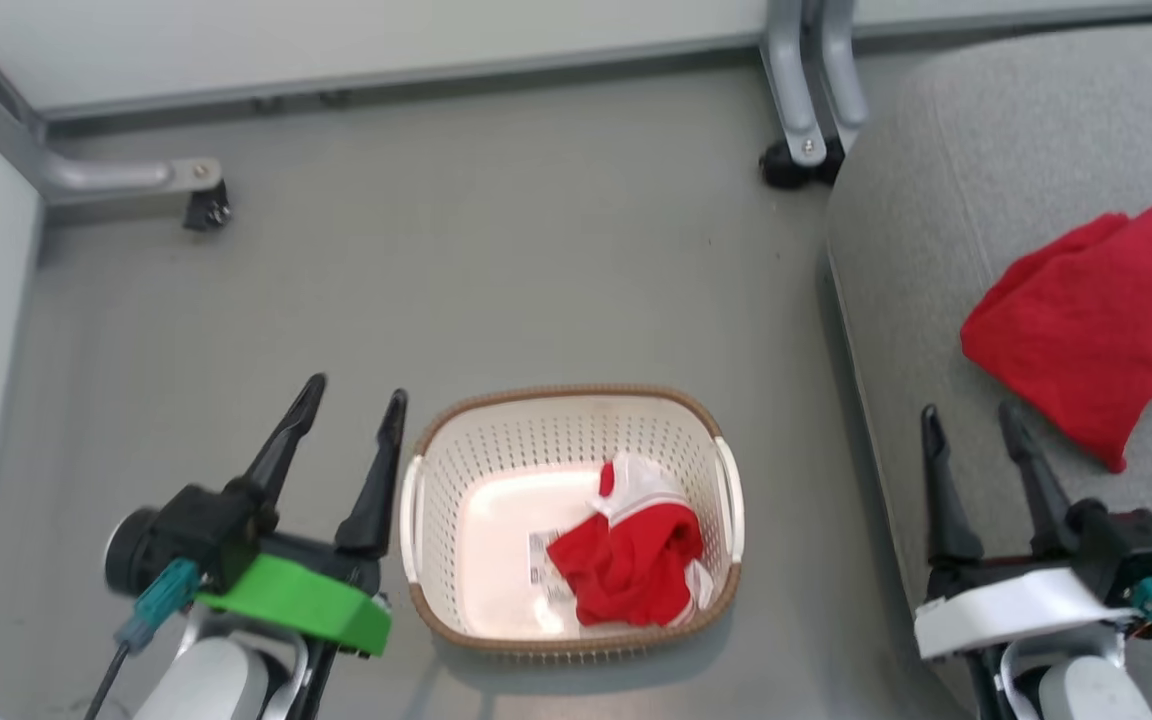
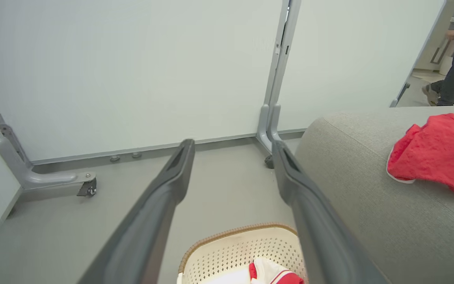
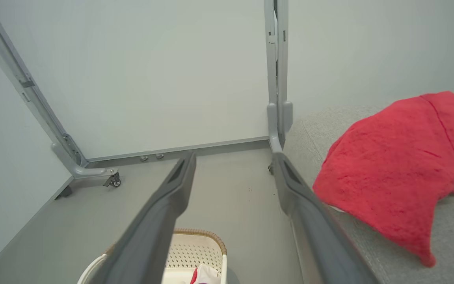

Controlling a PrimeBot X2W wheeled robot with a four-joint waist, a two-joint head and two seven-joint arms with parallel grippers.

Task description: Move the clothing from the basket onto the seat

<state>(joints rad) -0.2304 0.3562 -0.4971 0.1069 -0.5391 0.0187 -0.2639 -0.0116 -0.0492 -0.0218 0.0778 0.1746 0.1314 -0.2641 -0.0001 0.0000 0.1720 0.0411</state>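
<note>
A crumpled red-and-white garment (image 1: 631,560) lies bunched in the near right corner of a cream perforated basket (image 1: 556,435). It looks soft, light and limp (no stiff part to grip), so it should sag and trail when lifted. The best hold is probably a pinch on the highest red fold at the middle of the heap, deep enough to catch several layers. The basket stands on the grey floor (image 1: 496,250), just beside the left edge of a large grey seat (image 1: 936,250). A red garment with white trim lies spread on the seat, well in from that edge. The left gripper (image 1: 356,388) hovers just outside the basket's left side, fingers spread wide and empty. The right gripper (image 1: 968,409) hovers over the seat's left edge, near the garment, also wide and empty
</note>
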